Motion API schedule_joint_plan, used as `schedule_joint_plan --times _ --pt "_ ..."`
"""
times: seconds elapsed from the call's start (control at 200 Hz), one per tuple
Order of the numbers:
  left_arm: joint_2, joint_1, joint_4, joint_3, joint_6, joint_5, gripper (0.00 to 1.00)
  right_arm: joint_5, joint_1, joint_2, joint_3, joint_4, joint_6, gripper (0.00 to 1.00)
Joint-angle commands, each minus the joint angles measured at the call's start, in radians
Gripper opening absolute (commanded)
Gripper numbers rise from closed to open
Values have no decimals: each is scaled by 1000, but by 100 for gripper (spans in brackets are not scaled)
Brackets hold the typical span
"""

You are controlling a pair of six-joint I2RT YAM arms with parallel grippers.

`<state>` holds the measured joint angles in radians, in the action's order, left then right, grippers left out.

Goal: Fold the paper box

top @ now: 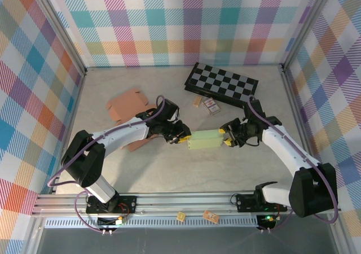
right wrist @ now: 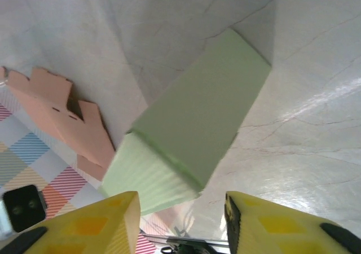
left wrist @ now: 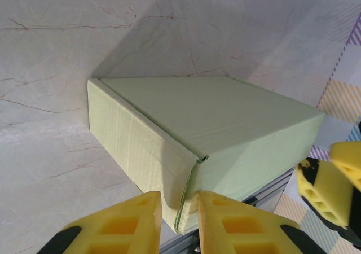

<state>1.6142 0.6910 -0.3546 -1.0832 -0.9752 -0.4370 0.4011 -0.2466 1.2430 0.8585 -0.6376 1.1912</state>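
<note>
L gripper (left wrist: 179, 198) pinches green box (left wrist: 225, 124) corner flap. R gripper (right wrist: 180, 200) spread wide near box end. Pink cardboard (right wrist: 56, 107) partly hidden behind box.

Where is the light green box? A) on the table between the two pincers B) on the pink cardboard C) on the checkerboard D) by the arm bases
A: the green paper box lies on the table, with the left pincer at one end and the right pincer at the other.

Green box (left wrist: 225, 124) between left end effector (left wrist: 179, 204) fingers
</note>
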Motion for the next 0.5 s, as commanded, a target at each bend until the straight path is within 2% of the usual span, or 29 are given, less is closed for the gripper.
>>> schedule_joint_plan --times 0.0,0.17,0.24,0.39,0.495 --pt "29 2 -56 17 15 3 22 -8 7 -2 65 -50 -32 50" --pt "26 5 -58 7 15 7 22 8 3 -14 89 -70 56 63" --pt "26 7 -64 -4 18 9 22 -2 -13 -17 102 -119 165 69" --pt "30 11 -66 -18 23 10 23 -93 -90 -31 142 -190 416 74" --pt "25 14 -79 -43 34 19 29 -100 -127 -7 158 -168 536 77"
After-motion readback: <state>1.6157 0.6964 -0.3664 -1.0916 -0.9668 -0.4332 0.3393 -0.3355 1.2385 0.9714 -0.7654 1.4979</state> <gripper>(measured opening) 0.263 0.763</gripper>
